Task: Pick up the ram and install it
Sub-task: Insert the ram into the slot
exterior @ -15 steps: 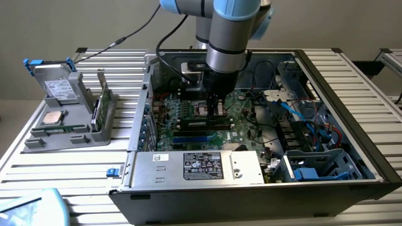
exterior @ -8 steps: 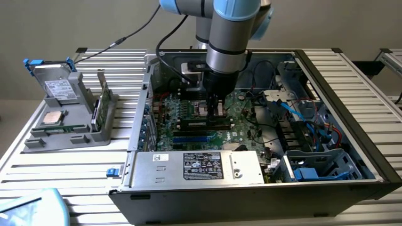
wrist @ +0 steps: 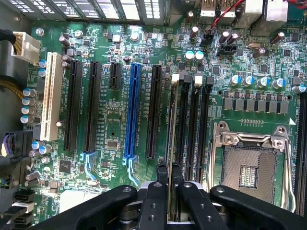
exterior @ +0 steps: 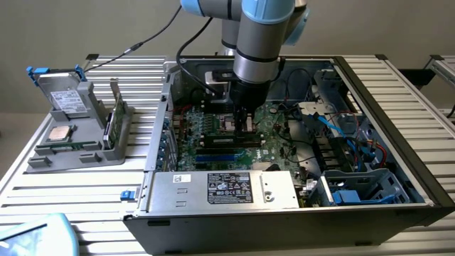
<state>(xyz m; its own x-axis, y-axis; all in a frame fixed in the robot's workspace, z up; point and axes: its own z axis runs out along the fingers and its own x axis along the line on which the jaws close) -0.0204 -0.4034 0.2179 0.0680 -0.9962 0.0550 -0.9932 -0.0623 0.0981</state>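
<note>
Fingers (wrist: 161, 176) clenched on the ram (wrist: 172, 120): in the wrist view the two black pads press on either face of the thin green stick, which is seen edge-on and runs away from the gripper (wrist: 169, 168) along the bank of black memory slots (wrist: 192, 124).

Ram position: upright on its long edge, in line with the slot of the bank nearest the long black expansion slot (wrist: 154, 110). Its far end meets a white latch (wrist: 175, 77). Cannot tell whether it is pressed fully home.

Neighbours on the motherboard (wrist: 110, 120): open processor socket (wrist: 249, 167) with its silver frame lies beyond the memory bank. A blue slot (wrist: 132, 110) and a white slot (wrist: 50, 96) lie on the other side of the ram.

Exterior view: arm (exterior: 259, 48) comes down from the top centre of the frame, and the gripper (exterior: 246, 125) sits low inside the open computer case (exterior: 419, 176), at the centre of the frame, just above the board. Silver power supply (exterior: 227, 189) lies at the lower centre.

Left of the frame, outside the case: grey holder (exterior: 85, 154) on the slatted table (exterior: 42, 197), carrying a labelled hard drive (exterior: 65, 98) and a square silver processor chip (exterior: 61, 133), well apart from the gripper.
</note>
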